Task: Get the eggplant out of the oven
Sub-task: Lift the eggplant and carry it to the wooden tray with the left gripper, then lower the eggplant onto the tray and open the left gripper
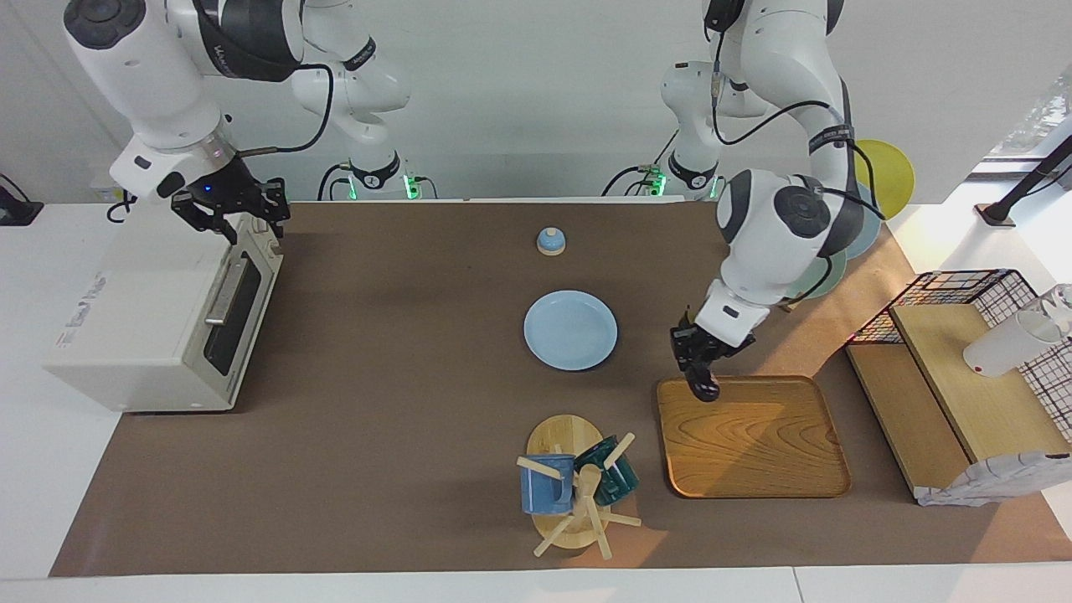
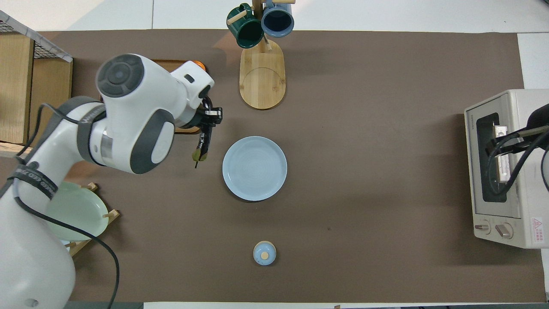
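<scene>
Brown mat [image 1: 377, 377] over a white table [image 1: 33, 469], plain white wall up top of the facing view. The oven [image 1: 151, 318] sits at the left of that view, door closed; there's some gray lettering on its top I can't read. The left gripper [image 1: 702, 378] is pinching the eggplant [image 1: 703, 387], hanging over the upper left corner of the wooden tray [image 1: 754, 444]. The right gripper [image 1: 239, 213] hovers over the oven's top edge with its fingers spread. The blue plate [image 1: 570, 330] sits mid-frame.
</scene>
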{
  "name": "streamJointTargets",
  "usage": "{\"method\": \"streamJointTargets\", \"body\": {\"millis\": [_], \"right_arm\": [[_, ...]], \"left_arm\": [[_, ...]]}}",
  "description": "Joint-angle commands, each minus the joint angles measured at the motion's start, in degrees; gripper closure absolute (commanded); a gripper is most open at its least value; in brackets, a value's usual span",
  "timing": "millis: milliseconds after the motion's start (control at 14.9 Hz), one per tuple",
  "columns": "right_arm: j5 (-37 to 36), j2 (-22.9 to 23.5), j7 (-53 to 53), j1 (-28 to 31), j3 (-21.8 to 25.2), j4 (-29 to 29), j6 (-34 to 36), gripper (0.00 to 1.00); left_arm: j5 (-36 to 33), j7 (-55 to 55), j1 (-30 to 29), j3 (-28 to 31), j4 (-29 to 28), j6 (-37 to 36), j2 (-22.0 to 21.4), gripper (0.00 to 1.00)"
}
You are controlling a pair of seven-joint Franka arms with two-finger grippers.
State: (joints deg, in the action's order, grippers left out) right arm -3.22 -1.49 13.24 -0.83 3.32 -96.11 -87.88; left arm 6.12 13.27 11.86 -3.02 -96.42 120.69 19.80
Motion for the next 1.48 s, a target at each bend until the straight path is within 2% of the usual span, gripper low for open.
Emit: {"method": "streamJointTargets", "body": {"millis": [0,135,269,404,740,807,874,1143,1413], "right_arm": [[1.2,1.8,0.0,1.1,-0.3,2.0,0.7,0.0],[1.5,3.2,-0.8,0.7,-0.3,4.6,1.8,0.0],[1.5,3.0,-1.3,0.7,-0.6,4.4,2.4,0.0],[2.1,2.8,-1.6,0.9,-0.2,4.1,3.0,0.0],[2.1,0.7,-5.8,0.8,-0.2,2.9,3.2,0.0],[2.1,0.7,-5.7,0.8,-0.2,2.9,3.1,0.0],[2.2,0.7,-5.8,0.8,-0.2,2.9,3.1,0.0],[2.1,0.6,-5.5,0.8,-0.2,2.9,3.1,0.0],[2.3,0.8,-5.7,0.8,-0.9,3.2,2.5,0.0]], "left_arm": [[0.8,-2.6,-4.6,-0.6,9.1,-1.2,7.9,1.0],[0.8,-2.5,-5.7,-0.5,13.8,-0.5,12.9,1.0],[0.3,-2.5,-6.4,-0.5,14.7,4.5,15.6,1.0],[-0.4,-2.7,-6.9,-0.5,13.0,7.8,15.5,1.0],[-0.8,-5.4,-7.0,-0.4,12.3,8.0,15.4,1.0],[-0.8,-5.4,-6.9,-0.4,12.4,7.7,15.4,0.63],[-0.8,-5.4,-6.9,-0.4,12.7,7.0,15.3,0.01],[-0.8,-5.4,-7.0,-0.4,13.3,4.7,14.2,0.0],[-0.1,-4.7,-8.0,-0.4,12.8,1.8,10.0,0.0]]}}
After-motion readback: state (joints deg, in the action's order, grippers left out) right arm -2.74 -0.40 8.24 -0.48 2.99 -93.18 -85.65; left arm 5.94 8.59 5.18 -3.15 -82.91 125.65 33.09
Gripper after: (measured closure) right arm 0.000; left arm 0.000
